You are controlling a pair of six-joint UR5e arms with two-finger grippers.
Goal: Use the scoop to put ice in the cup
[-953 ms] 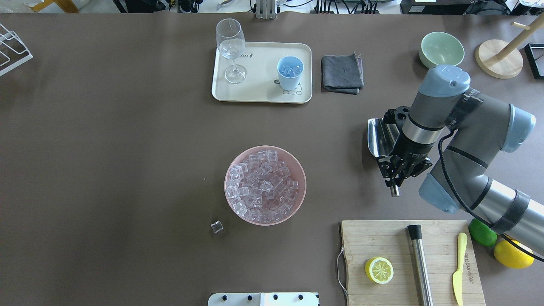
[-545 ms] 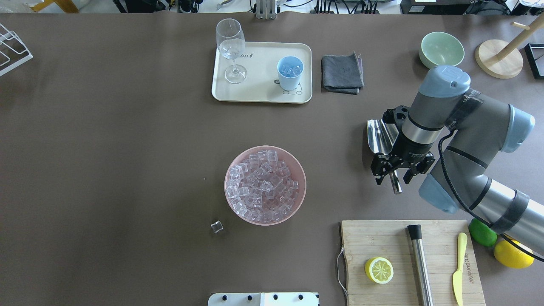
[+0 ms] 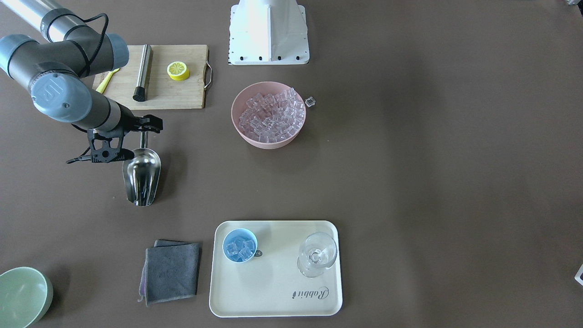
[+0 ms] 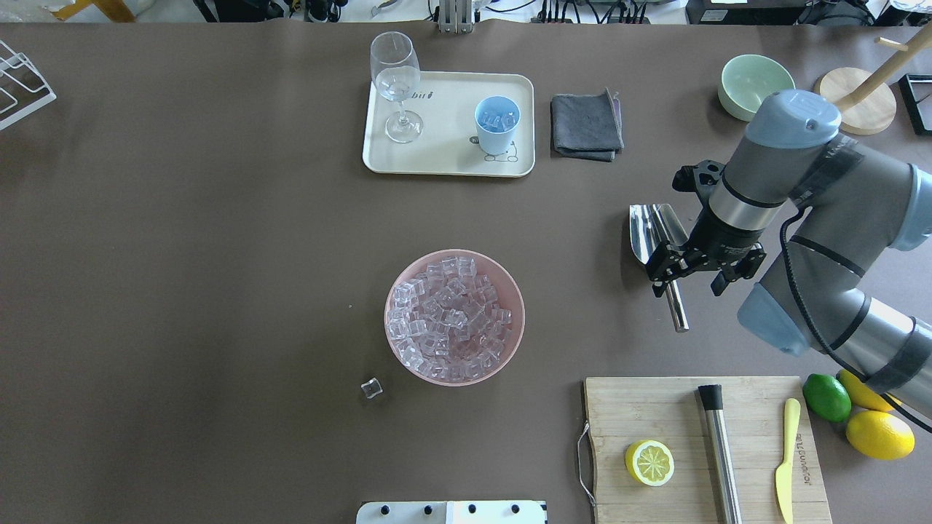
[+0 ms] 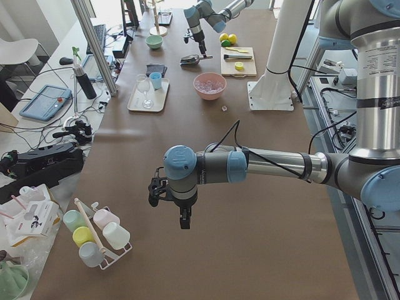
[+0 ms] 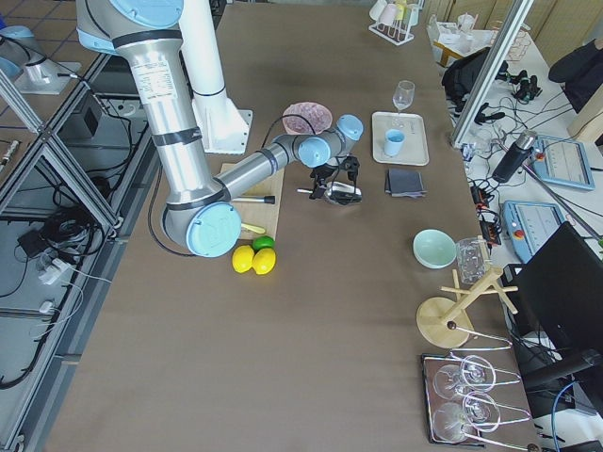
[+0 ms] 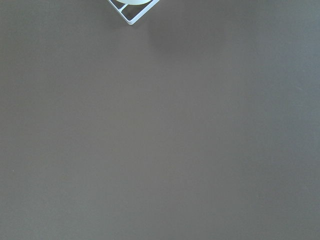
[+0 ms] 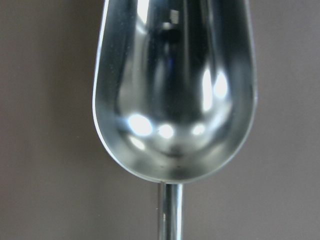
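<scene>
The right gripper (image 4: pixel 695 271) hung with its jaws wide apart over the scoop (image 4: pixel 650 231), holding nothing; one finger stood above the thin handle, and contact could not be judged. The scoop lay flat on the table (image 4: pixel 218 255), on the robot's right of the pink bowl (image 4: pixel 518 320), its shiny trough empty. The cup (image 4: pixel 497 124) stood on the cream tray (image 4: pixel 444 166) with a few cubes inside. Ice (image 4: pixel 448 313) filled the pink bowl; one loose cube (image 4: pixel 371 388) lay just beside it. The left gripper (image 5: pixel 182 220) hovered well apart from all this; whether its jaws were apart or together could not be told.
</scene>
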